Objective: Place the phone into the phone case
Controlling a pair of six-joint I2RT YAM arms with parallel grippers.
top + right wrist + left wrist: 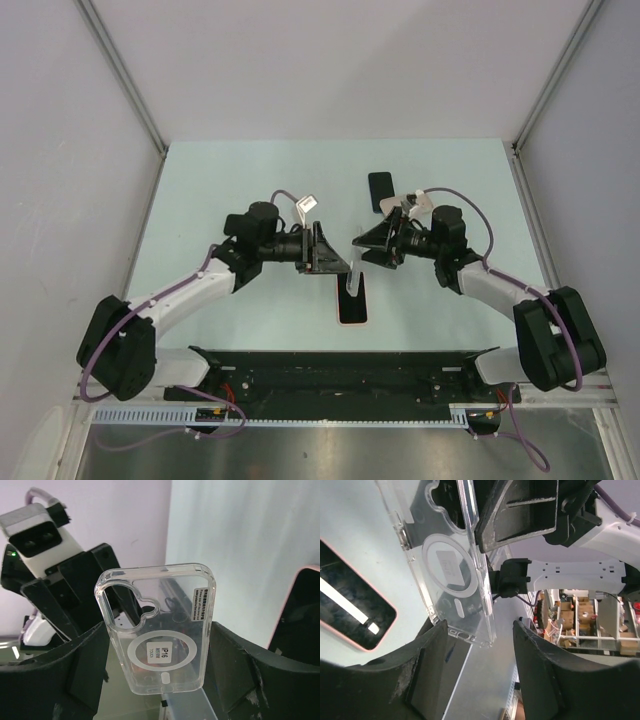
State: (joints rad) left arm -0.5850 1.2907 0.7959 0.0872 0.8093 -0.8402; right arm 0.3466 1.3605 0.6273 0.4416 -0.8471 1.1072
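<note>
The right gripper [157, 627] was clenched on the side edges of the clear plastic phone case [165, 652], holding it upright mid-table. It was just above the pink-edged, dark-screened phone [352, 308], which lay flat on the pale green table [220, 190]. The left gripper [480, 627] was released, jaws straddling the case's end. The slick, flexible shell could twist or slip if the left closed off-centre.

The phone case [354, 274] stands upright over mid-bench [200, 200], between the fingers of the right claw [157, 645]. The left claw [479, 630] sits just left of the case. The phone [352, 305] lies flat on the bench below and just near of the case. A second flat device [380, 190] lies farther back, behind the right claw.
</note>
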